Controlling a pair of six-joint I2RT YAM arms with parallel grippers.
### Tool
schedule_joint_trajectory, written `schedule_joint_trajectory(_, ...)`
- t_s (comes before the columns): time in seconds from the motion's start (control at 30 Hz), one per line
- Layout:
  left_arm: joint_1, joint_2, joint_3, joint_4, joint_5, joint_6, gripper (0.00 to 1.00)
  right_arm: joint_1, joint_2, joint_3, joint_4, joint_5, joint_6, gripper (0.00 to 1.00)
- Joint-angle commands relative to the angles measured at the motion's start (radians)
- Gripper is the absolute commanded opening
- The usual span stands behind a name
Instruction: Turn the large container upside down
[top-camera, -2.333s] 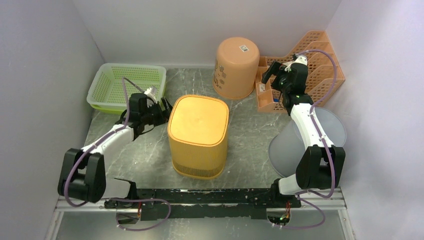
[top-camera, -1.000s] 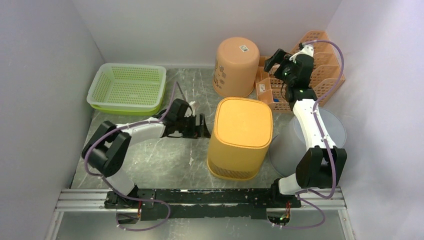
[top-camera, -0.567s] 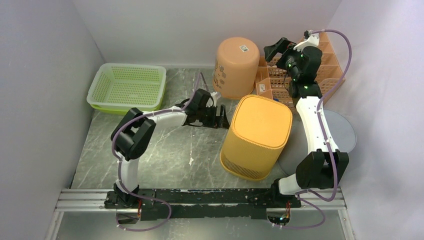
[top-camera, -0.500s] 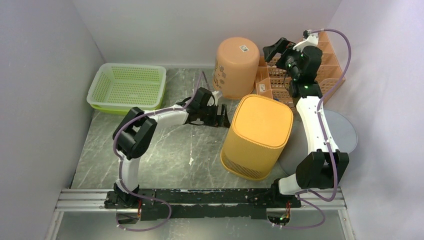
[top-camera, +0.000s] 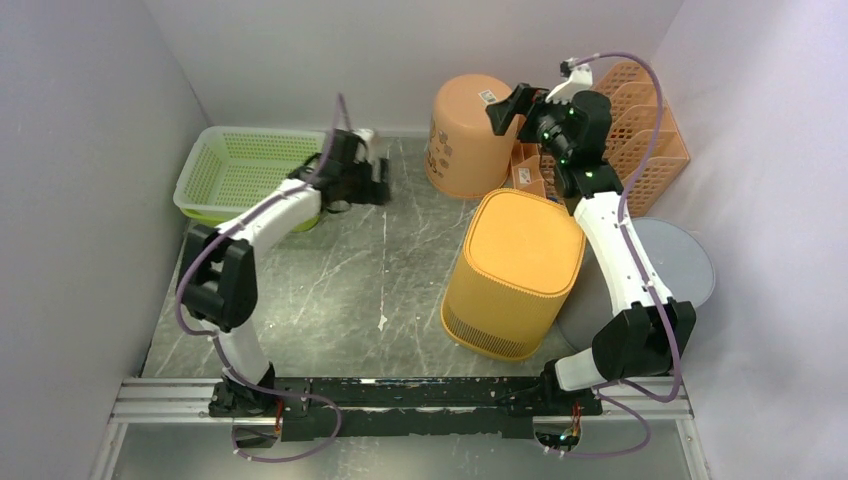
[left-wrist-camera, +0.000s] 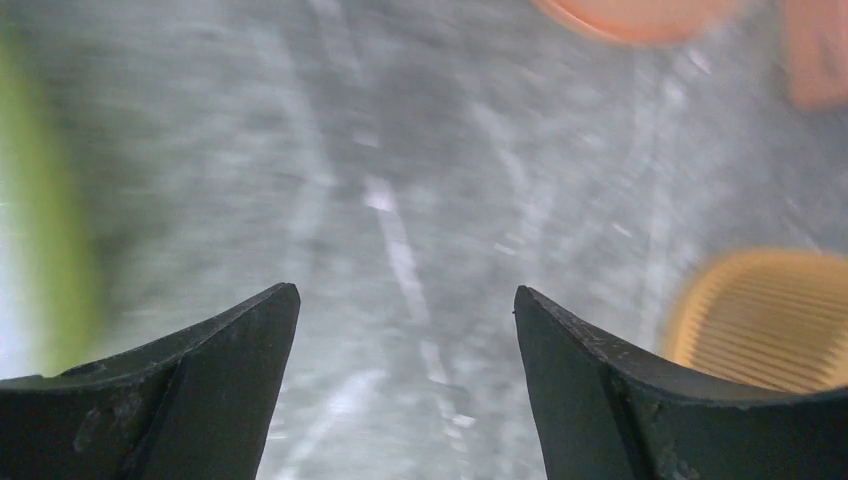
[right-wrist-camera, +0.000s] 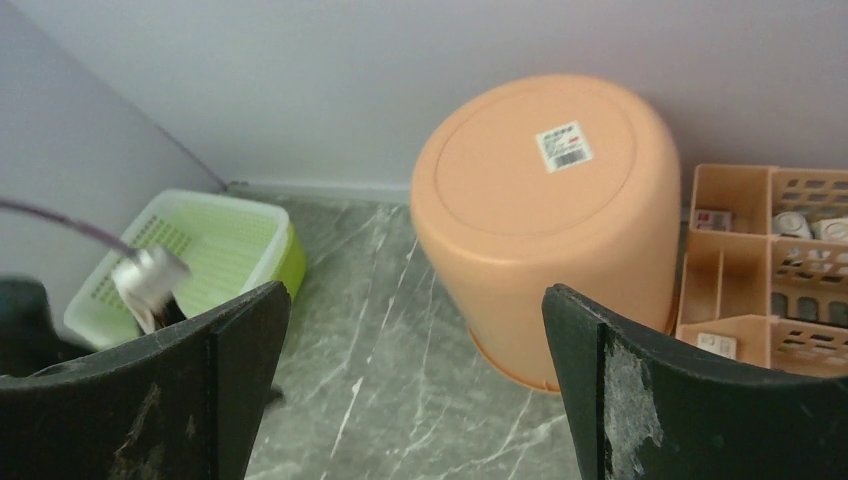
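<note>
**Left claw (top-camera: 380, 185) spread wide and empty, well apart from the yellow container (top-camera: 515, 272)**

We see only bare table (top-camera: 330, 290) between our left fingers. That wrist view is smeared, so we trust it for little else. The green mesh basket (top-camera: 252, 170) sits just to this claw's left. The yellow container stands well off to its right and nearer the bases.

It is a rounded-square tub with its smooth closed face upward. Fine vertical ribs run down the walls to a slotted band at the lower rim. It stands flat, its right side next to a grey round piece (top-camera: 685, 265) that we cannot identify.

Our right claw (top-camera: 503, 108) hangs above and beyond the tub, also fully parted and carrying nothing. Just ahead of it is the peach bucket (top-camera: 470, 135), smooth and round, with a barcode sticker on its upturned base. To its right stands the orange lattice organizer (top-camera: 645, 140).

We judge the tub to be mouth-down already and seated flat. To shift it, we would nudge low on a wall with a finger's flank, and slowly. Thin ribbed plastic will likely flex, and it should skate easily on this slick marbled top.
</note>
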Motion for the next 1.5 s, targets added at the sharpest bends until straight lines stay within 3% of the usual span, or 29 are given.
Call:
schedule_joint_trajectory(0.0, 0.142, -0.042, 0.034, -0.052, -0.125, 0.119, 0.90, 0.036, -0.001, -0.037, -0.007, 0.011, -0.029, 1.00)
schedule_joint_trajectory(0.2, 0.228, -0.044, 0.031, -0.026, -0.163, 0.230, 0.91, 0.052, 0.013, -0.064, -0.003, 0.021, -0.036, 1.00)
schedule_joint_trajectory(0.43, 0.261, -0.006, -0.011, 0.028, -0.181, 0.252, 0.88, 0.054, 0.028, -0.071, -0.002, 0.029, -0.039, 1.00)
schedule_joint_trajectory(0.57, 0.269, 0.000, -0.041, 0.087, -0.284, 0.247, 0.78, 0.053, 0.034, -0.080, -0.001, 0.036, -0.042, 1.00)
schedule_joint_trajectory(0.7, 0.274, 0.041, -0.029, 0.109, -0.327, 0.245, 0.75, 0.054, 0.038, -0.086, -0.001, 0.035, -0.042, 1.00)
schedule_joint_trajectory(0.77, 0.274, 0.073, -0.014, 0.096, -0.351, 0.252, 0.70, 0.054, 0.039, -0.088, -0.004, 0.040, -0.045, 1.00)
schedule_joint_trajectory(1.0, 0.276, 0.105, -0.022, 0.104, -0.351, 0.239, 0.38, 0.053, 0.037, -0.088, -0.010, 0.055, -0.052, 1.00)
schedule_joint_trajectory(1.13, 0.275, 0.073, -0.016, 0.087, -0.357, 0.225, 0.08, 0.054, 0.039, -0.090, -0.009, 0.057, -0.052, 1.00)
schedule_joint_trajectory(1.47, 0.189, -0.097, 0.174, -0.112, -0.430, 0.257, 0.07, 0.054, 0.065, -0.095, 0.000, 0.052, -0.046, 1.00)
